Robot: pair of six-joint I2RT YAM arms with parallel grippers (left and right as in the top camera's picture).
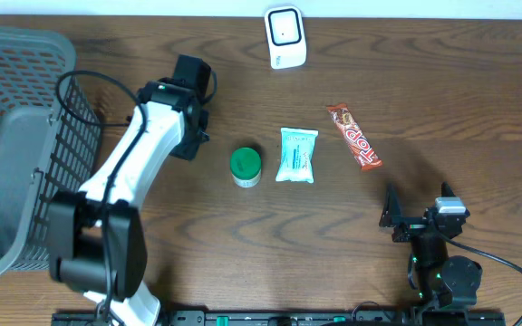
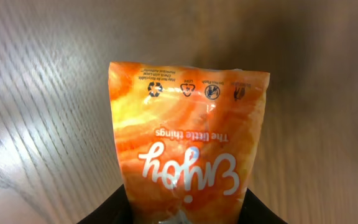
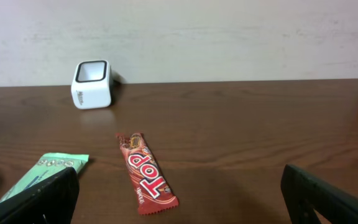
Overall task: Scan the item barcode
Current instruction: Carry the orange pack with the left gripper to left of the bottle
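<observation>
My left gripper [image 2: 182, 218] pinches orange packet [image 2: 188, 143] by one end (slick film); may slip or droop, barcode missing scanner [image 1: 285, 36]. Right gripper [image 3: 179, 208] wide, empty.

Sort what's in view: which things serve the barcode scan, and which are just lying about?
In the job: orange packet, gripped by the left gripper; white scanner.
Lying about: green-lidded tub; mint-green packet; Top bar; grey basket; right gripper, open and idle.
</observation>
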